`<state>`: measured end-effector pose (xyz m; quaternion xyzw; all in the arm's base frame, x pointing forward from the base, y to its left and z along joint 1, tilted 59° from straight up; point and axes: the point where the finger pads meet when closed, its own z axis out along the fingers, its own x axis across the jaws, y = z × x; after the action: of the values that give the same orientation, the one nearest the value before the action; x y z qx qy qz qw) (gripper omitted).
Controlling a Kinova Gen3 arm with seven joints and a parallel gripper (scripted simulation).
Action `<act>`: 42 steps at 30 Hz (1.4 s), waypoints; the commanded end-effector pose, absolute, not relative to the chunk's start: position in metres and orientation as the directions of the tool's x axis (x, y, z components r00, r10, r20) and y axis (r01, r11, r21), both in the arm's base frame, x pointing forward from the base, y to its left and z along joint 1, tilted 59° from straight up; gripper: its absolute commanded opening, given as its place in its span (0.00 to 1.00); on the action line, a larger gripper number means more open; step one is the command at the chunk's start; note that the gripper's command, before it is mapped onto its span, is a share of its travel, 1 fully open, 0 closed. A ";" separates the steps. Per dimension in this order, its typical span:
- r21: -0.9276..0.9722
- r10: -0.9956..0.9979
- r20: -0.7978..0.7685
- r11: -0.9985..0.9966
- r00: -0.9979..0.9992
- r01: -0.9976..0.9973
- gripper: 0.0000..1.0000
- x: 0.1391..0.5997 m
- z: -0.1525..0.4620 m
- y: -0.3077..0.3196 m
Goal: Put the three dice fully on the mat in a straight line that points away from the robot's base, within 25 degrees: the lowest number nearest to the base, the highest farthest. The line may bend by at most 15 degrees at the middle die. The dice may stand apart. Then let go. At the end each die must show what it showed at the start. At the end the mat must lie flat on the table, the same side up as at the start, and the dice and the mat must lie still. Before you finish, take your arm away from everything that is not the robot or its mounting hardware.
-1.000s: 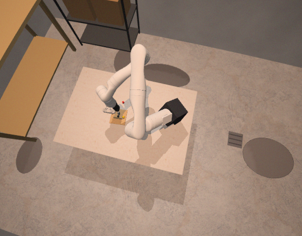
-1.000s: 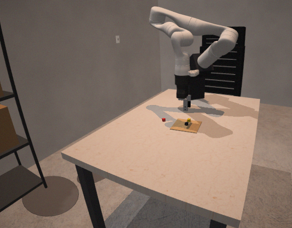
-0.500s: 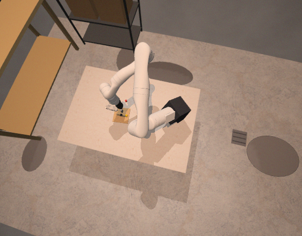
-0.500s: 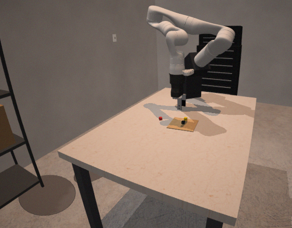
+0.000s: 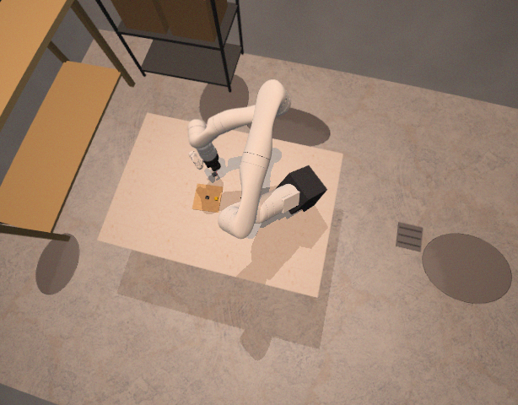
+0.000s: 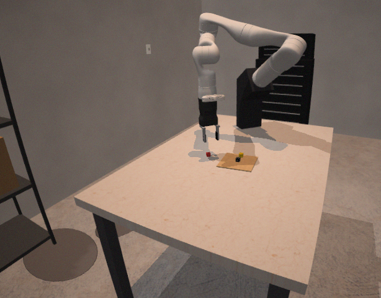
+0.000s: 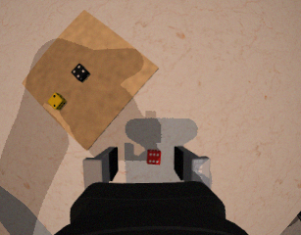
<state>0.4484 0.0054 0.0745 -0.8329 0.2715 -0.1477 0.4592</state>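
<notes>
A brown mat [image 7: 90, 86] lies flat on the table; it also shows in the exterior view [image 6: 237, 161] and the top view [image 5: 207, 197]. A black die [image 7: 79, 72] and a yellow die [image 7: 56, 101] sit on the mat, apart from each other; they also show in the exterior view as the black die [image 6: 237, 159] and the yellow die [image 6: 241, 154]. A red die [image 7: 154, 157] lies on the bare table beside the mat, also in the exterior view [image 6: 208, 154]. My gripper [image 7: 145, 159] [image 6: 210, 133] is open and empty, hanging above the red die.
A black box [image 6: 248, 99] stands on the table at the arm's base. A metal shelf rack [image 6: 11, 154] stands off the table to the left. Wooden benches [image 5: 45, 131] stand beyond the table's edge.
</notes>
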 end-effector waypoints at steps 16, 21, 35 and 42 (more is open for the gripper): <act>-0.851 -0.627 -0.069 -0.369 0.776 -0.374 0.64 0.452 0.065 -0.006; -0.851 -0.627 -0.069 -0.369 0.776 -0.374 0.64 0.452 0.065 -0.006; -0.851 -0.627 -0.069 -0.369 0.776 -0.374 0.64 0.452 0.065 -0.006; -0.851 -0.627 -0.069 -0.369 0.776 -0.374 0.64 0.452 0.065 -0.005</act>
<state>0.4515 -0.0047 0.0650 -0.8165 0.3064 -0.1338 0.4707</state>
